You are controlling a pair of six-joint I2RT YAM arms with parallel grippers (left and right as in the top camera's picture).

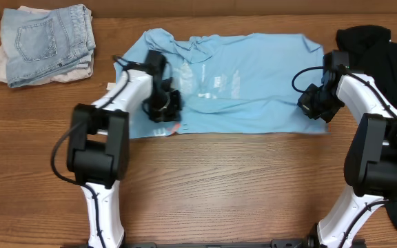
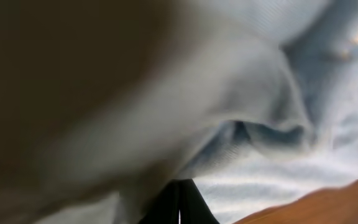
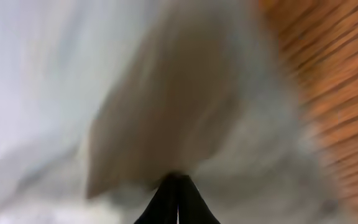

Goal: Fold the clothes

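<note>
both left hand [image 1: 167,110] and right hand [image 1: 314,107] pinch the t-shirt [image 1: 253,83] at near edge.

Blur and cropping
The sky-blue T-shirt [image 1: 260,110] is blurred in both wrist views; its white lettering [image 1: 216,84] is unreadably small; the black shirt [image 1: 384,52] runs off the overhead's right edge.

Brown wood-grain table [image 1: 219,182], planks running sideways, soft even light

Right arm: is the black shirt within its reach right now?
Yes: the right gripper is shut on the blue T-shirt, but the black shirt lies just beside that arm.
</note>
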